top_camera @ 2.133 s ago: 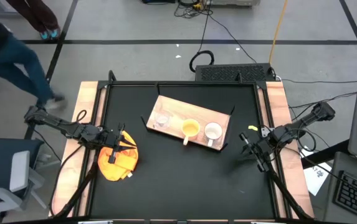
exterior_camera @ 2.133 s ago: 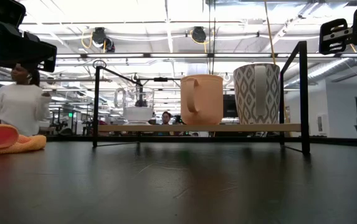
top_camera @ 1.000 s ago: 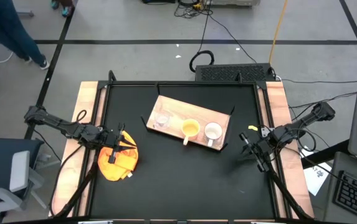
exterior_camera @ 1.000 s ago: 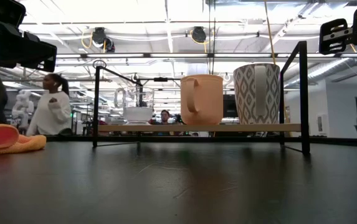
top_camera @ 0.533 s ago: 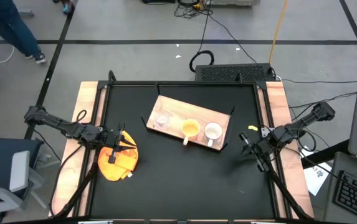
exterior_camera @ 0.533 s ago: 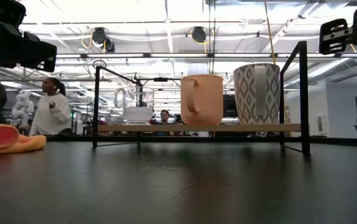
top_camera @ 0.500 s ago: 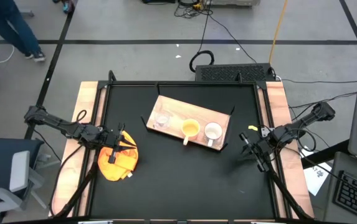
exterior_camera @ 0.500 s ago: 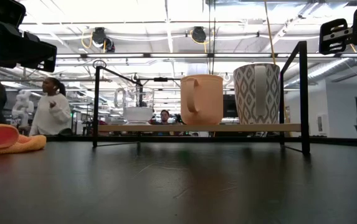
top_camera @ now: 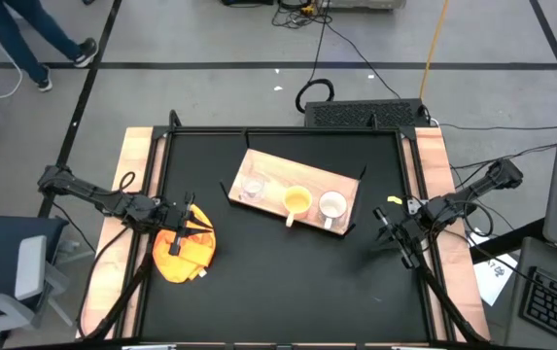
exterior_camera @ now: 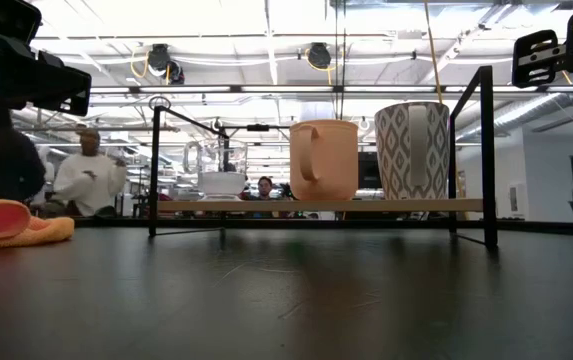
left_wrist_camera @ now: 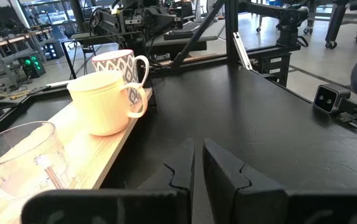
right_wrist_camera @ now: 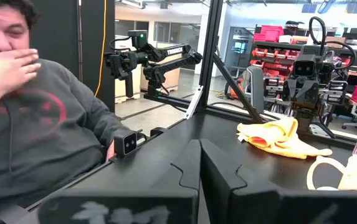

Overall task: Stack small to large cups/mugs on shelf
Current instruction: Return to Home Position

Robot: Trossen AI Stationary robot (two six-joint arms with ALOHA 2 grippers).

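The light-wood shelf (top_camera: pixel 276 173) stands on black legs at the table's far middle. Three cups stand upright on their bases in a row on it. The clear glass cup (top_camera: pixel 253 185) is at the left end, the yellow-orange mug (top_camera: pixel 297 201) in the middle, and the white patterned mug (top_camera: pixel 332 205) at the right. The low view shows the glass cup (exterior_camera: pixel 221 172), the orange mug (exterior_camera: pixel 323 160) and the patterned mug (exterior_camera: pixel 411 150). My left gripper (top_camera: pixel 191 217) hangs shut above the orange cloth (top_camera: pixel 183 253), left of the shelf. My right gripper (top_camera: pixel 380 224) hangs shut to the shelf's right.
The orange-yellow cloth (exterior_camera: pixel 11 225) lies crumpled near the table's left edge. A black frame (top_camera: pixel 283 130) runs around the table's rim. A person (right_wrist_camera: pixel 35 106) sits close beyond the table's near edge, and others (exterior_camera: pixel 86 175) move in the room behind. Bare black tabletop (top_camera: pixel 288 282) lies in front of the shelf.
Both arms and all three cups have kept still. Only people in the room beyond the table have walked on.
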